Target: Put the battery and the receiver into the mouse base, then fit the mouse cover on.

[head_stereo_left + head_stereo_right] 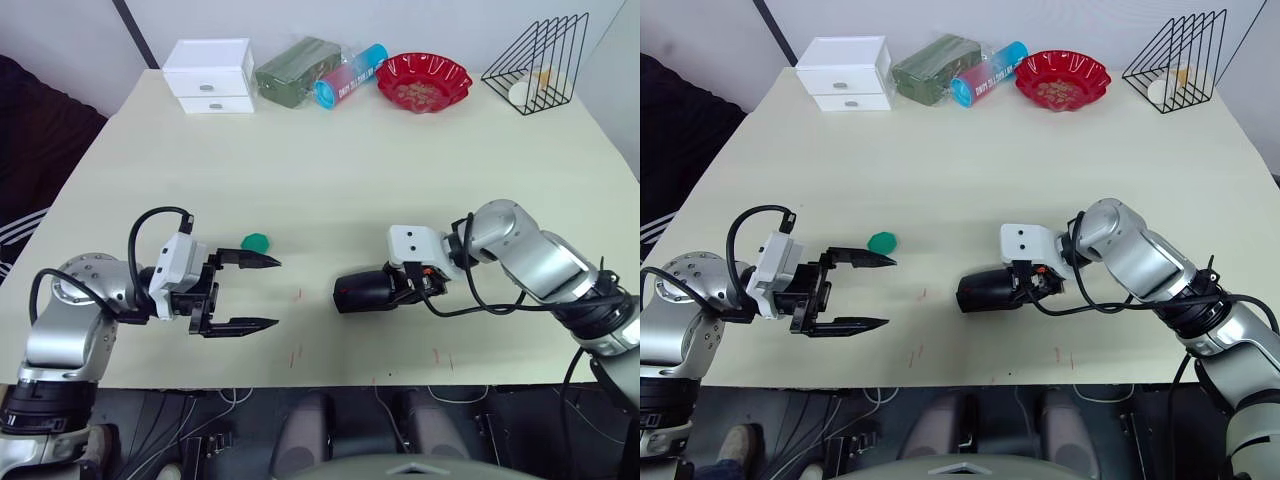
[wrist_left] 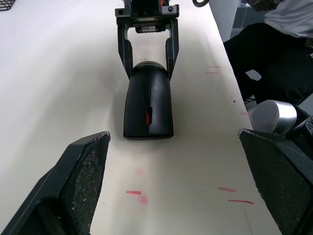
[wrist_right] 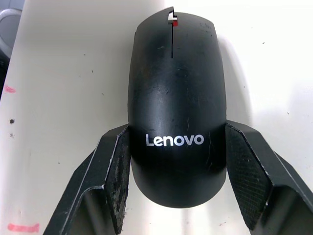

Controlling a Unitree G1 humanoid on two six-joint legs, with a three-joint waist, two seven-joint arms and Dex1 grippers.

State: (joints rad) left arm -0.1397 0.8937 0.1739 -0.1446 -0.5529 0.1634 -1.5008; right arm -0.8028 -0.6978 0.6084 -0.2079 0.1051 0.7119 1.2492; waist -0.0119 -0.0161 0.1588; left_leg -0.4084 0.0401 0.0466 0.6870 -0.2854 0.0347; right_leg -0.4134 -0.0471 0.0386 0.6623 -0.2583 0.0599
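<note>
A black mouse lies on the table with the mouse cover (image 3: pixel 176 98) sitting on top, its pale Lenovo logo toward my right wrist. A red wheel (image 2: pixel 147 117) shows at its front. The mouse base (image 1: pixel 362 299) is mostly hidden beneath the cover. My right gripper (image 1: pixel 397 288) is shut on the mouse's rear, its fingertips (image 3: pixel 122 147) touching both sides. My left gripper (image 1: pixel 277 292) hovers open and empty to the left of the mouse, pointing at it. The battery and the receiver are hidden.
A small green object (image 1: pixel 257 240) lies just beyond my left gripper. Along the far edge stand a white drawer box (image 1: pixel 210 75), a green pack (image 1: pixel 297 70), a blue-red tube (image 1: pixel 350 75), a red bowl (image 1: pixel 424 80) and a black wire rack (image 1: pixel 535 62).
</note>
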